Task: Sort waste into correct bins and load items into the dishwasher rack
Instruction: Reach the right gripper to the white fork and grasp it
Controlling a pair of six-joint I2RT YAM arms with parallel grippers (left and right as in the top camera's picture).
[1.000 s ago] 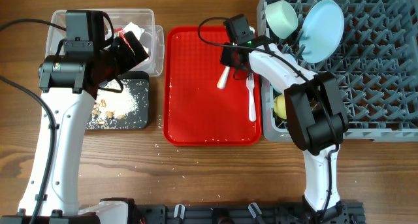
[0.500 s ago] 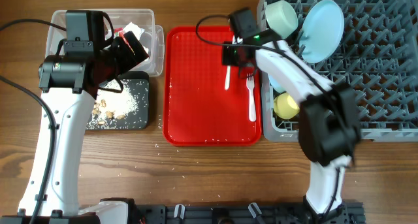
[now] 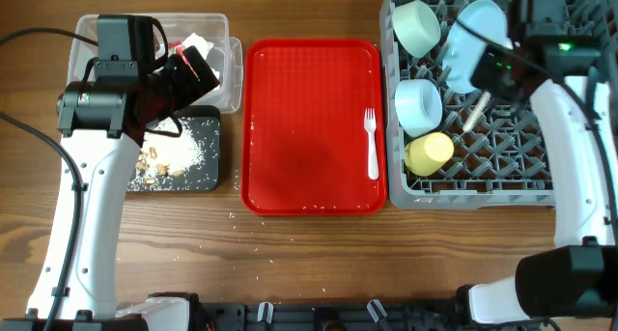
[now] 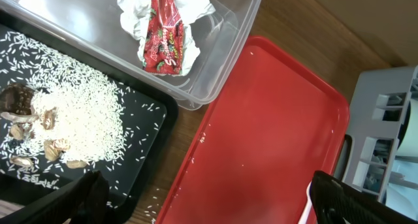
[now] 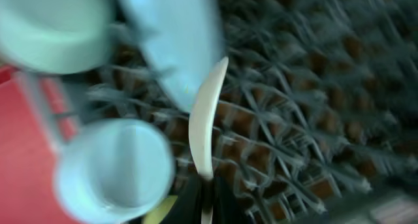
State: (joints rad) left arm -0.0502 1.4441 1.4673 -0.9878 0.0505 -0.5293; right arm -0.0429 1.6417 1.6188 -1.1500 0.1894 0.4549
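Observation:
My right gripper (image 3: 491, 78) is shut on the white spoon (image 3: 475, 111) and holds it over the grey dishwasher rack (image 3: 570, 148), right of the light blue bowl (image 3: 418, 104). The right wrist view is blurred; the spoon (image 5: 206, 116) sticks out from the shut jaws (image 5: 208, 198). The pale green bowl (image 3: 415, 27), light blue plate (image 3: 473, 43) and yellow cup (image 3: 430, 153) sit in the rack. The white fork (image 3: 371, 144) lies on the red tray (image 3: 299, 128). My left gripper (image 4: 209, 201) is open and empty over the clear tub (image 3: 97, 27), which holds the napkin and red wrapper (image 4: 166, 31), and the black tray (image 3: 208, 177) with rice (image 4: 72, 119).
A few loose rice grains lie on the wooden table (image 3: 241, 220) between the black tray and the red tray, and on the red tray's left edge. The left arm's body covers part of the tub and black tray in the overhead view.
My right gripper lifted the spoon off the red tray and carried it right, over the rack. The left arm has not moved.

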